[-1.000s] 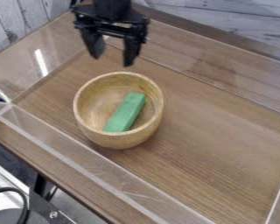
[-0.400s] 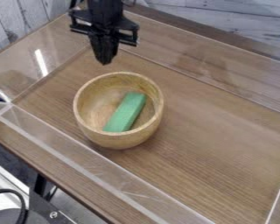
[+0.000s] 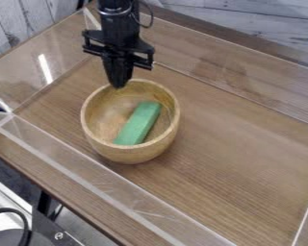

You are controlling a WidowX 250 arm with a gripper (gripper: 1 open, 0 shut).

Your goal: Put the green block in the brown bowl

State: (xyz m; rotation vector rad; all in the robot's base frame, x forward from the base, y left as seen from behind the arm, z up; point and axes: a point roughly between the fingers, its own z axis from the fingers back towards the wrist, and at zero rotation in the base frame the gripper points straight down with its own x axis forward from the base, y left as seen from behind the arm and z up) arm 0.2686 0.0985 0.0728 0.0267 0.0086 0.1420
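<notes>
Where the black gripper [image 3: 119, 83] points straight down with its fingers pressed together on nothing, its tips hang over the far-left rim of the brown bowl [image 3: 105, 134]. The green block [image 3: 139, 123] lies inside that bowl, tilted against the inner wall, just below and right of the fingertips and apart from them. The bowl sits on a wooden tabletop [image 3: 241, 144] edged by a clear plastic wall [image 3: 28, 67], which runs left of the gripper and along the front.
</notes>
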